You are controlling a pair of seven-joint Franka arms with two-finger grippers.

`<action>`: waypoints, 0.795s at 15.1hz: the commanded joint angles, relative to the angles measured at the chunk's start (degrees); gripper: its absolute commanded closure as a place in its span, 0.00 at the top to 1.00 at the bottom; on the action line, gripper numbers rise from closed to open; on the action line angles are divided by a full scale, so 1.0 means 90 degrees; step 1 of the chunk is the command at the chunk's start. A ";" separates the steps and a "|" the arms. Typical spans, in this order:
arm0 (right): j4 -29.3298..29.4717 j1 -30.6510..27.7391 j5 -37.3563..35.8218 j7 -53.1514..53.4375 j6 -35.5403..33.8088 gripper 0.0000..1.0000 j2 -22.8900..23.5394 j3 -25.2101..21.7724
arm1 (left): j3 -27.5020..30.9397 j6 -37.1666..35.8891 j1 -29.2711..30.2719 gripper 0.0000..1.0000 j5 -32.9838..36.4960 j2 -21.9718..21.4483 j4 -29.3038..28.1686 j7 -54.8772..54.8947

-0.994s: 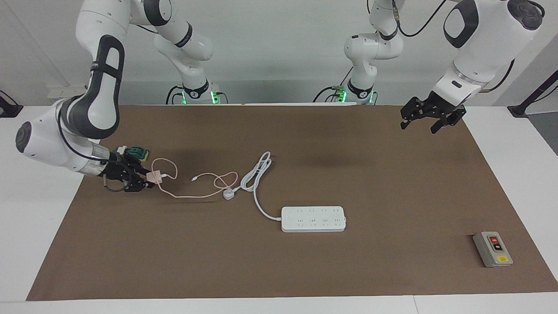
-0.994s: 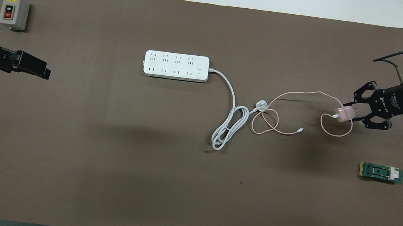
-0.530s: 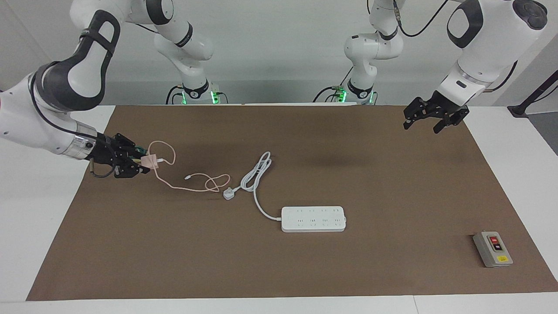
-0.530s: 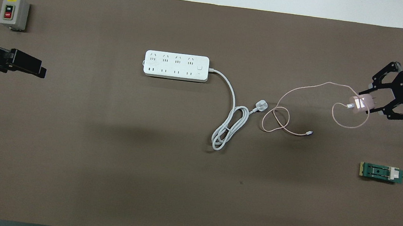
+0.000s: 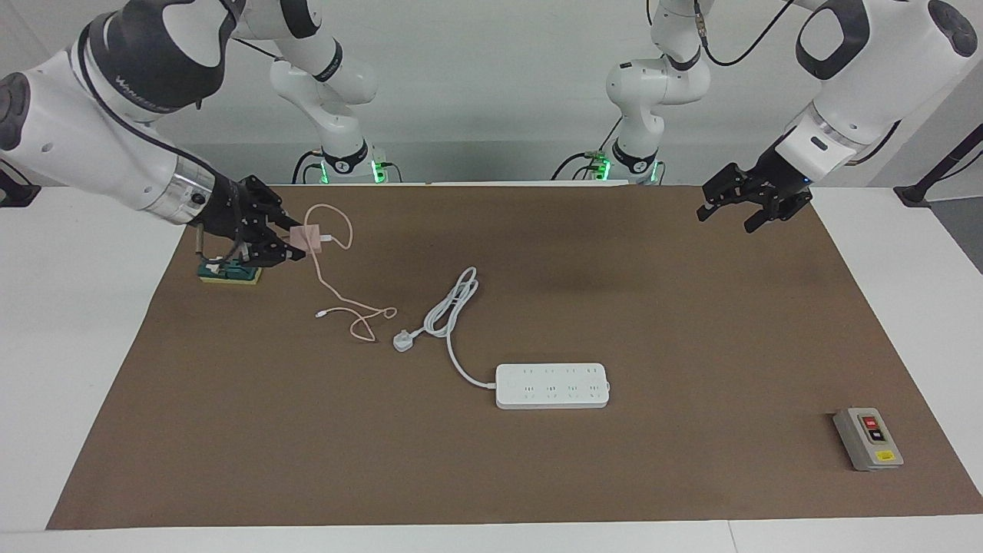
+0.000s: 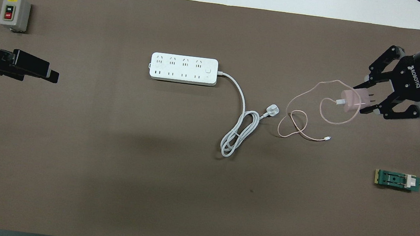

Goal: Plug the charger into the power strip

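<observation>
My right gripper (image 5: 296,243) is shut on the pale pink charger (image 5: 310,236) and holds it in the air over the right arm's end of the brown mat. In the overhead view the charger (image 6: 351,99) sits between the right gripper's (image 6: 363,100) fingers with its pins showing. Its thin pink cable (image 5: 349,316) hangs down and loops on the mat. The white power strip (image 5: 553,385) lies flat mid-table, outlets up; it also shows in the overhead view (image 6: 183,68). My left gripper (image 5: 726,217) hovers open and empty over the left arm's end of the mat.
The strip's thick white cord coils to a white three-pin plug (image 5: 402,341) beside the pink cable's loop. A small green device (image 5: 230,272) lies under the right gripper in the facing view. A grey box with red and black buttons (image 5: 868,438) stands at the left arm's end.
My right gripper has risen with the charger and moved toward the middle of the table; the cable's loop has been dragged and tightened. The left gripper has shifted slightly.
</observation>
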 commanded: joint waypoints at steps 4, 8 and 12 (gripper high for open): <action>0.0019 0.0164 0.0400 0.0776 -0.0341 0.00 -0.0794 0.0016 | -0.0018 -0.0066 0.0234 1.00 -0.1030 -0.0297 -0.0415 -0.0003; 0.0009 0.0416 0.0373 0.1089 -0.0293 0.00 -0.1137 0.0046 | -0.0018 0.0305 0.0331 1.00 -0.2220 -0.0610 -0.1185 -0.0013; -0.0585 0.0672 0.0157 0.1315 0.0740 0.00 -0.1468 0.0056 | -0.0018 0.0539 0.0429 1.00 -0.3531 -0.1039 -0.2046 -0.0003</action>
